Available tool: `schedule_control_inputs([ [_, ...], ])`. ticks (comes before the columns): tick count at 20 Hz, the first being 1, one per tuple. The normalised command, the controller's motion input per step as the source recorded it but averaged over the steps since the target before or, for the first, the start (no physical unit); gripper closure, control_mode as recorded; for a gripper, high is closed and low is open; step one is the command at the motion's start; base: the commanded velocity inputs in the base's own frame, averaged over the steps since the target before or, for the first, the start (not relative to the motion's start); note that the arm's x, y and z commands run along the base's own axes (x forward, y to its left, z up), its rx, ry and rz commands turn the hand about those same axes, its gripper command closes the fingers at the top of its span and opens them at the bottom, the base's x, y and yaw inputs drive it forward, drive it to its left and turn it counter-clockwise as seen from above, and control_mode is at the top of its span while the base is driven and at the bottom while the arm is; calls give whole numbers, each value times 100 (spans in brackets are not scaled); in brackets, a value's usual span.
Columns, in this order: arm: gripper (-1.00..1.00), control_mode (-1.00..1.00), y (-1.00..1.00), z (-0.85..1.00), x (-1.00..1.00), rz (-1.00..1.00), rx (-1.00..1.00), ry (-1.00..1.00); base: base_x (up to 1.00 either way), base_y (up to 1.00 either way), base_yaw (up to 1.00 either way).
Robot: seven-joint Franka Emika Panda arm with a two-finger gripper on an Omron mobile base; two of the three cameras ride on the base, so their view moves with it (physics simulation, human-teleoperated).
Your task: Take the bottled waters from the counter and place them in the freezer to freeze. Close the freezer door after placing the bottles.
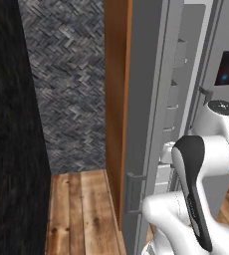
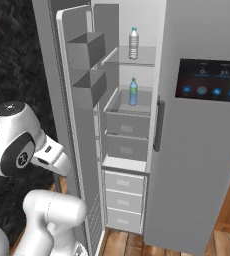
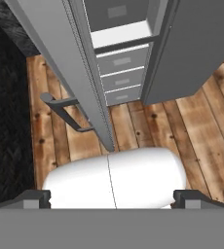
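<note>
Wooden floor planks (image 3: 148,121) lie under the tall grey steel freezer (image 2: 129,145); both small bottles (image 2: 133,43) stand on its shelves already. Only closing remains — the hand (image 3: 111,199), wide and empty, must push the flat grey freezer door (image 2: 79,150) shut.

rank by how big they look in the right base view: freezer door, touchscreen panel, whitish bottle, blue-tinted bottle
1. freezer door, by far the largest
2. touchscreen panel
3-4. whitish bottle and blue-tinted bottle look about alike; not ranked.
</note>
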Motion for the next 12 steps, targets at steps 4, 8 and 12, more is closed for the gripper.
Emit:
schedule_control_inputs([
  [4,-100,-100,7,0,0,0,0,0,0,3,0],
  [8,-100,-100,55,0,17,-9,-1,-2,0,0,0],
  [12,-100,-100,82,0,41,-19,-12,-12,0,0,0],
])
